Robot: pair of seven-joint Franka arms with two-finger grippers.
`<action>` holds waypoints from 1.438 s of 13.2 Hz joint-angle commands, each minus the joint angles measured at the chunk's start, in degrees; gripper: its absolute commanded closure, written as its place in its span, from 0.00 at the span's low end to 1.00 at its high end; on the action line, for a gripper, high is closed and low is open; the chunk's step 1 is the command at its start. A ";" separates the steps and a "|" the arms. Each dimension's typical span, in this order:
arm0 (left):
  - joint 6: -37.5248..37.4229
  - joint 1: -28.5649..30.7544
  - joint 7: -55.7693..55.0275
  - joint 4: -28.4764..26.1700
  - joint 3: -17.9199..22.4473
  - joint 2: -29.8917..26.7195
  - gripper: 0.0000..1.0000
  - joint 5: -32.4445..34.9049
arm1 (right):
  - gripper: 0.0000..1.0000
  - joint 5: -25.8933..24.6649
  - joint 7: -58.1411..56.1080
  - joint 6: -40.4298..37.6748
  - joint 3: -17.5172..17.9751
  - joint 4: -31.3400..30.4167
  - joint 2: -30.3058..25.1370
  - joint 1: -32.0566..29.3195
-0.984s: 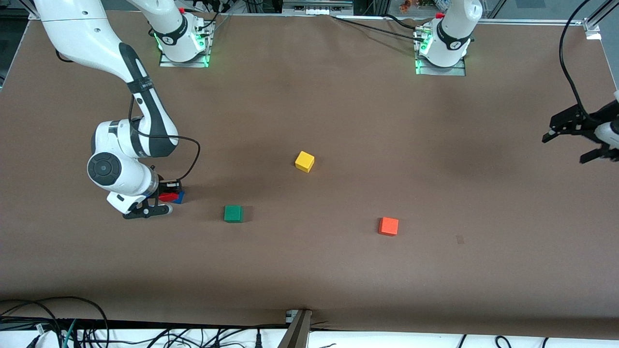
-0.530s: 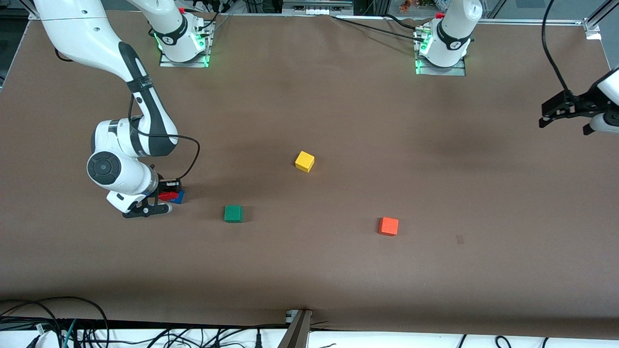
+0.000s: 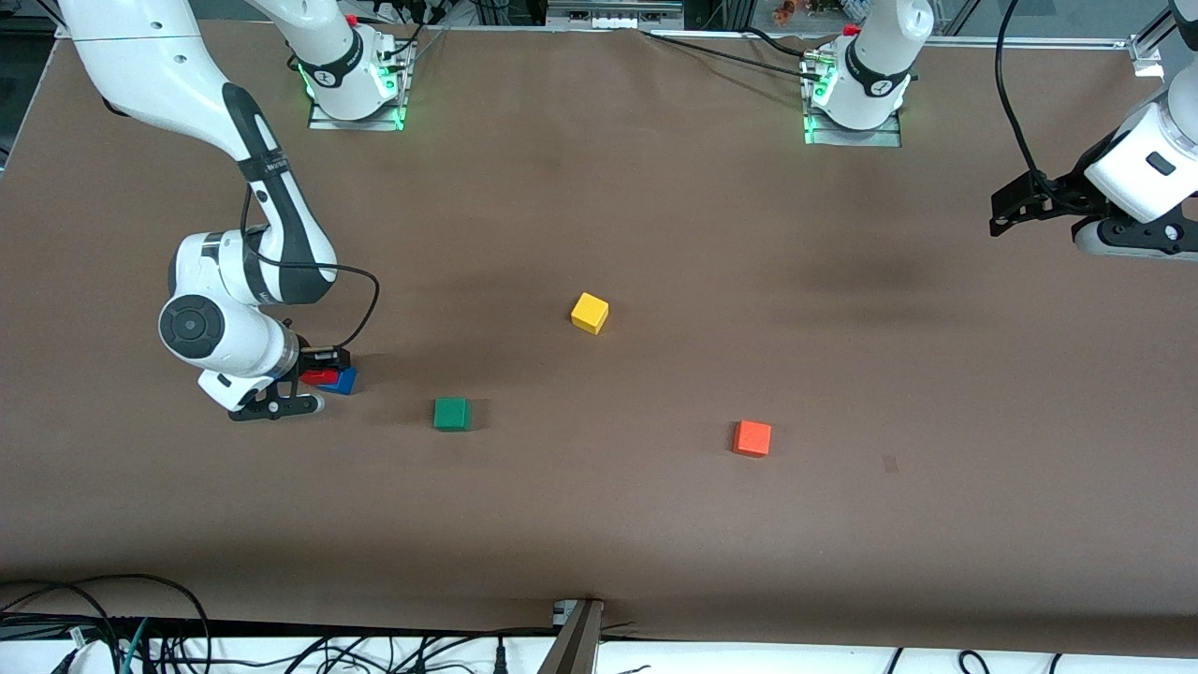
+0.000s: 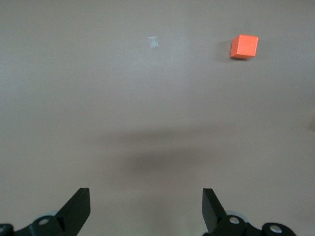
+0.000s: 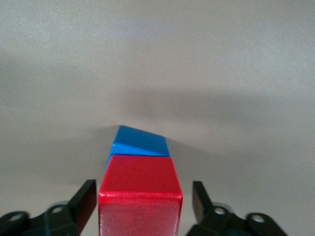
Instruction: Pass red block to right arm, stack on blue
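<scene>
Two cubes stacked, red block (image 5: 140,189) on blue (image 5: 140,142); right gripper (image 5: 142,206) released astride at table's nine o'clock, next lifting straight; left gripper (image 4: 145,211) open, idle at three o'clock.

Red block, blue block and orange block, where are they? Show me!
red block (image 5: 140,174), right wrist view, top face.
blue block (image 5: 140,142), right wrist view, top face.
orange block (image 3: 752,438), front view, top face.

The right gripper (image 5: 140,204) now stands with its fingers (image 5: 86,199) parted, a gap on each side of the red block (image 5: 140,189), which sits on the blue block (image 5: 140,141). The right arm sits slightly higher. The left gripper (image 3: 1039,201) is farther in over the table's left-arm end and higher in the front view, jaws wide.
</scene>
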 commanded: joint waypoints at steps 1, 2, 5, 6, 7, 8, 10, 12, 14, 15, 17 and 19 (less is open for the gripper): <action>-1.45 -0.31 -1.13 0.78 -0.21 -0.50 0.00 1.68 | 0.00 0.21 0.57 -1.49 0.61 -0.75 -2.50 -0.43; -1.45 -0.31 -1.13 0.78 -0.21 -0.41 0.00 1.77 | 0.00 0.21 0.57 -2.20 0.70 -0.57 -3.46 -0.43; -1.45 -0.14 -1.13 0.61 -0.13 -0.24 0.00 1.86 | 0.00 0.56 1.36 -4.75 0.70 -0.57 -8.81 -0.43; -1.45 -0.14 -1.13 0.61 -0.13 -0.24 0.00 1.95 | 0.00 1.17 2.23 -5.63 0.44 -0.48 -11.01 -0.43; -1.45 -0.40 -1.22 0.69 -0.21 -0.06 0.00 3.08 | 0.00 1.26 2.16 -7.12 0.09 -0.39 -13.47 -0.43; -1.45 -0.40 -1.22 0.69 -0.47 -0.06 0.00 3.44 | 0.00 1.26 2.07 -9.57 -0.69 -0.04 -16.19 -0.43; -1.45 -0.40 -1.22 0.69 -0.83 -0.06 0.00 3.44 | 0.00 1.26 2.68 -15.28 -1.93 2.32 -20.24 -0.43; -1.54 -0.31 -1.22 0.69 -0.83 -0.15 0.00 3.44 | 0.00 1.26 1.63 -21.24 -2.98 7.75 -21.92 -0.43; -1.54 -0.31 -1.22 0.69 -0.83 -0.06 0.00 3.44 | 0.00 1.26 2.06 -30.03 -3.69 15.30 -21.58 -0.17; -1.54 -0.31 -1.22 0.69 -0.83 -0.15 0.00 3.44 | 0.00 1.26 2.59 -35.38 -3.86 17.08 -21.84 -0.25; -1.63 -0.31 -1.31 0.69 -1.09 -0.15 0.00 3.44 | 0.00 1.35 2.95 -39.99 -3.17 17.63 -23.85 -2.43; -1.63 -0.31 -1.31 0.78 -1.09 -0.24 0.00 3.36 | 0.00 2.05 2.77 -39.13 2.43 13.43 -26.92 -9.79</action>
